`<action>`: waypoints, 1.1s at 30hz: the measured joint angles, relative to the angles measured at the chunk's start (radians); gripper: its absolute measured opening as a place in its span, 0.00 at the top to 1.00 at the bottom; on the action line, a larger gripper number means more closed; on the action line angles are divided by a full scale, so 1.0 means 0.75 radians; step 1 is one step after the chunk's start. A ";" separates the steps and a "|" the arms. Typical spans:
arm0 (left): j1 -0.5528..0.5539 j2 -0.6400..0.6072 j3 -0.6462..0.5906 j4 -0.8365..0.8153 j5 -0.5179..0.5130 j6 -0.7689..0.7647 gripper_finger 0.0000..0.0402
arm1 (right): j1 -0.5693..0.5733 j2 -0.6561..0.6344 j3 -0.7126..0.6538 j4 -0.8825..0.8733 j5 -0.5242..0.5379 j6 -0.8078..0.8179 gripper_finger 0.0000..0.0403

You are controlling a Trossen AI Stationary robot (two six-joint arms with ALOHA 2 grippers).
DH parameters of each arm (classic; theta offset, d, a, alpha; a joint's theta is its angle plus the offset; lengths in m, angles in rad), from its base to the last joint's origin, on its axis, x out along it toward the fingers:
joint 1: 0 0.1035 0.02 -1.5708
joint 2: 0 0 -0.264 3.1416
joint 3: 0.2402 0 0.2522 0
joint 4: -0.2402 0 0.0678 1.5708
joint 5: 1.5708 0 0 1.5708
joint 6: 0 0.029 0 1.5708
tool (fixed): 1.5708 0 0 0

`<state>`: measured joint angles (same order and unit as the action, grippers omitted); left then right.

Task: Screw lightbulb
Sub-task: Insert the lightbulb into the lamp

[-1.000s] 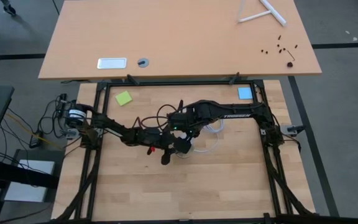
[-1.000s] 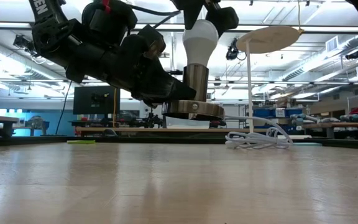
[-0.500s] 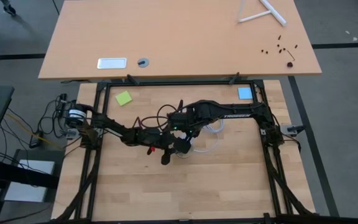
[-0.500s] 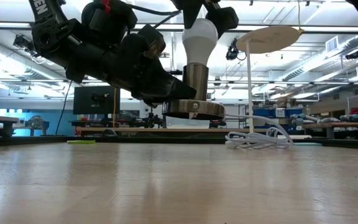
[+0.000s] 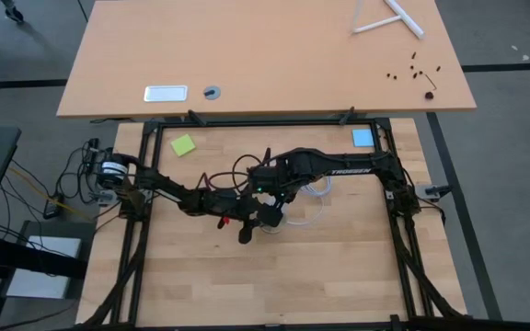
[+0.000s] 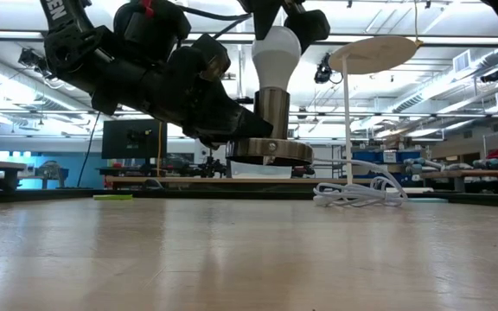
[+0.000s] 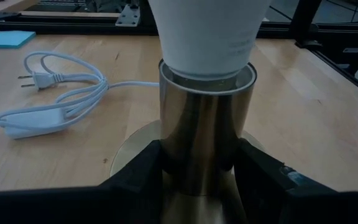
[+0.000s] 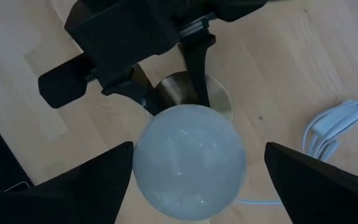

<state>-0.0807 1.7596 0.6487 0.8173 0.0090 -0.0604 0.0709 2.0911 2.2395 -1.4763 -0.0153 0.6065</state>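
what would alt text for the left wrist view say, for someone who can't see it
A white lightbulb sits in a shiny brass socket, whose stem the left tool clamps between its two dark fingers. Behind, on the wooden table, lie a coiled white cord with plug and a blue note.

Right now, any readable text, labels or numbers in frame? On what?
"TROSSEN": white letters on the right arm, small but legible.
"EN": the end of a word cut off by the picture's edge, on the left arm.
Grey print on the bulb: too blurred to read.
No other text can be read.
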 joint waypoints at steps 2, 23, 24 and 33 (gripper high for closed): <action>-0.001 0.000 0.000 0.001 0.000 0.000 0.60 | 0.001 0.000 0.000 0.000 0.003 0.002 0.05; -0.001 0.000 0.000 0.000 0.011 0.000 0.60 | 0.029 0.000 0.000 -0.002 -0.011 -0.483 0.01; -0.001 0.000 0.000 0.000 0.011 0.000 0.60 | 0.034 0.000 0.000 -0.002 -0.004 -0.526 0.01; -0.001 0.000 0.000 -0.004 0.013 0.000 0.60 | 0.090 0.000 0.000 -0.003 0.137 -0.871 0.01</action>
<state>-0.0811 1.7596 0.6487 0.8141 0.0185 -0.0603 0.1386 2.0911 2.2395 -1.4784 0.0878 -0.0470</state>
